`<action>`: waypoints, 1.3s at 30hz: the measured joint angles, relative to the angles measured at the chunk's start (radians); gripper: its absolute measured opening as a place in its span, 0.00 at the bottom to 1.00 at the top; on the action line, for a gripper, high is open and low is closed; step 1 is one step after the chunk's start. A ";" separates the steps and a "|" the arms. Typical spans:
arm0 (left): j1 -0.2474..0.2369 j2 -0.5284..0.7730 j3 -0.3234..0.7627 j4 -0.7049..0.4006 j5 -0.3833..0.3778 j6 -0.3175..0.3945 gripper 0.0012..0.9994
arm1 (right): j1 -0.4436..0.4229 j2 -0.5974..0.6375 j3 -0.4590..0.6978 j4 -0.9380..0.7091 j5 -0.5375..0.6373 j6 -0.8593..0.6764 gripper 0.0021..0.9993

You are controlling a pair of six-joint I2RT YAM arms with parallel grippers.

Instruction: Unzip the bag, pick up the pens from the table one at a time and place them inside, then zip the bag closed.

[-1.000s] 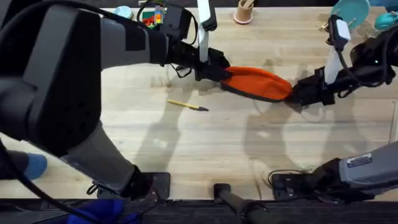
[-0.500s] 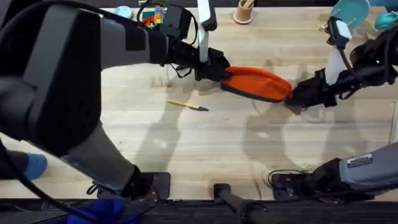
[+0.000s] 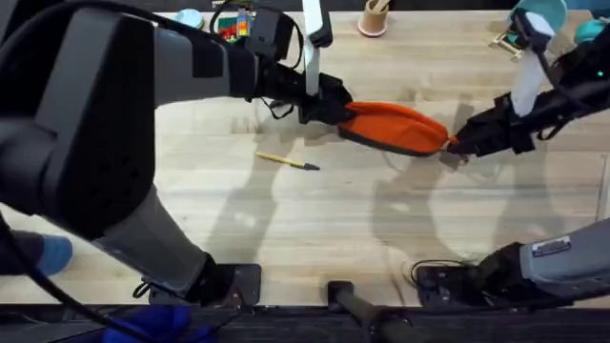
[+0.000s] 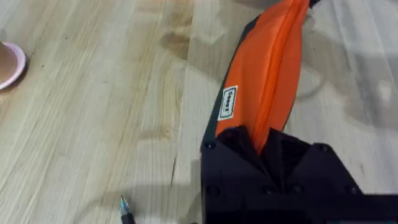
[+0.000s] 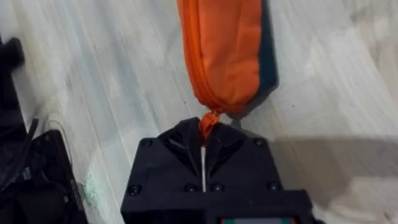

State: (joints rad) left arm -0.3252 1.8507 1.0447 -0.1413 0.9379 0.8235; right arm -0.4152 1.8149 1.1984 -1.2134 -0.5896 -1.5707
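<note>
Right end effector (image 5: 204,144) pinches the zipper tab, left end effector (image 4: 264,148) clamps the bag (image 3: 396,127); soft, light fabric, probably sags unless end-held.

Both arms are built of black and dark grey segments. The left hand (image 4: 273,168) is a blocky matte-black body with small round screws at its corners. The right hand (image 5: 204,163) is alike, black and screw-studded. White straps and black cables run along the forearms.

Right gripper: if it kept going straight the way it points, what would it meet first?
The bag. The right gripper is shut on the zipper pull at the bag's end, so the orange fabric lies directly ahead.
</note>
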 joint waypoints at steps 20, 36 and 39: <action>0.000 0.000 0.000 0.003 0.000 0.000 0.04 | 0.000 0.000 0.033 -0.026 0.025 0.031 0.03; 0.000 0.000 0.000 0.003 -0.001 0.000 0.04 | 0.086 0.000 0.175 -0.113 0.037 0.046 0.03; 0.000 0.000 0.000 0.003 -0.002 0.000 0.04 | 0.139 0.000 0.197 -0.113 0.061 0.047 0.03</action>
State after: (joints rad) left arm -0.3248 1.8507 1.0447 -0.1379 0.9355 0.8234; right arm -0.2764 1.8149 1.3950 -1.3266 -0.5291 -1.5242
